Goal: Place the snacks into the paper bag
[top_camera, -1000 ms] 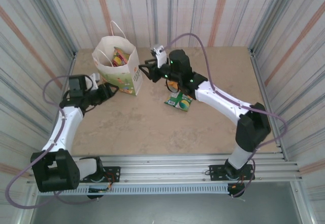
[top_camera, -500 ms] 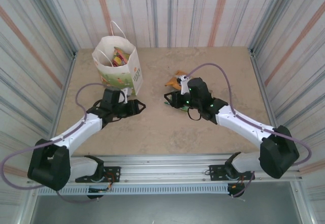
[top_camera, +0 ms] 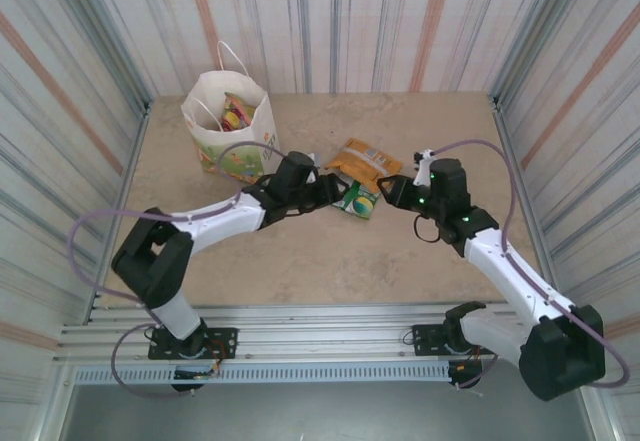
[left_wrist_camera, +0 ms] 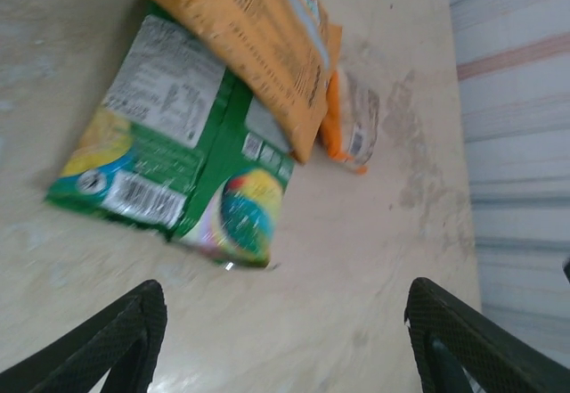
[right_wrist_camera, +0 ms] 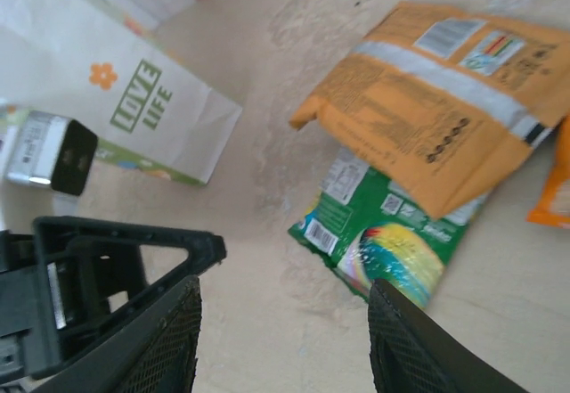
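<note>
Top view: paper bag [top_camera: 243,149] standing far left, snacks [top_camera: 232,113] sitting inside. Green packet [top_camera: 357,199] and orange packet [top_camera: 365,159] lying mid-table between left gripper [top_camera: 333,194] and right gripper [top_camera: 391,189].
Left wrist: jaws standing apart, empty, facing the green packet.
Right wrist: jaws gaping, gripping nothing.

Top camera looks down from behind my bases over the whole table [top_camera: 300,256]. Wrist cameras ride close behind my left gripper [left_wrist_camera: 283,293] and right gripper [right_wrist_camera: 285,288], both facing one green packet [left_wrist_camera: 169,161] ahead.

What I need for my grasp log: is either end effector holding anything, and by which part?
Nothing is held: left end effector and right end effector both stand open, empty.
</note>
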